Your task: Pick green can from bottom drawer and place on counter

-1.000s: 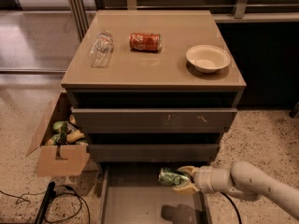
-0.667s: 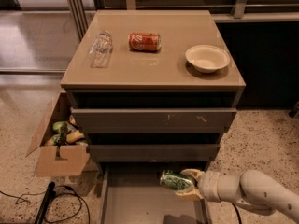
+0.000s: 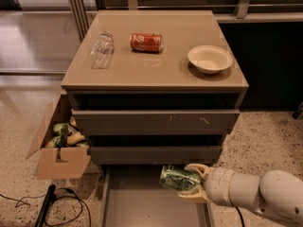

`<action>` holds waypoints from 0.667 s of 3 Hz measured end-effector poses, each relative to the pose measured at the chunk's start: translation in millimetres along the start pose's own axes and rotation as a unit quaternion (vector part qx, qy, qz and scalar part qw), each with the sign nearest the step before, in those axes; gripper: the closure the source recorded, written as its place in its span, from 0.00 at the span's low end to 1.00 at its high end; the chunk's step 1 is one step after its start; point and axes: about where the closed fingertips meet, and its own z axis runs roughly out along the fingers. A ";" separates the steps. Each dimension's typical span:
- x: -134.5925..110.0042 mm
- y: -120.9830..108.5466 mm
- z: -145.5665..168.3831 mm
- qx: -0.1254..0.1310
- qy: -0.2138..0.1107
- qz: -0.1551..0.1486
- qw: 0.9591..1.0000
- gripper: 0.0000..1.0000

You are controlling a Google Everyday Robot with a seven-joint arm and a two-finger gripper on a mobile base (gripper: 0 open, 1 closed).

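Right now gripping the green can (image 3: pixel 176 178) in the gripper (image 3: pixel 191 182), clamping it sideways between the two pale fingers (image 3: pixel 196 167), one above and one below, closed snug on the can. Hanging over the back right part of the open bottom drawer (image 3: pixel 142 207), just in front of the middle drawer's face. Not touching the drawer floor. Reaching in from the lower right with the white arm (image 3: pixel 255 193). Sitting well below the desk (image 3: pixel 156 74). Carrying on the desk: red can (image 3: pixel 147 42) lying on its side at back middle, clear plastic bottle (image 3: pixel 102 49) lying just left of it, pale bowl (image 3: pixel 209 58) standing upright at right. Resting left of the cabinet on the speckled floor: open cardboard box (image 3: pixel 61 162) holding greenish items, black cable (image 3: pixel 66 205) trailing in front.
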 end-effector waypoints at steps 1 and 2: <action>-72.4 -38.3 -22.9 -0.009 -0.015 -0.051 0.999 1.00; -79.8 -40.0 -18.8 -0.012 -0.014 -0.056 0.998 1.00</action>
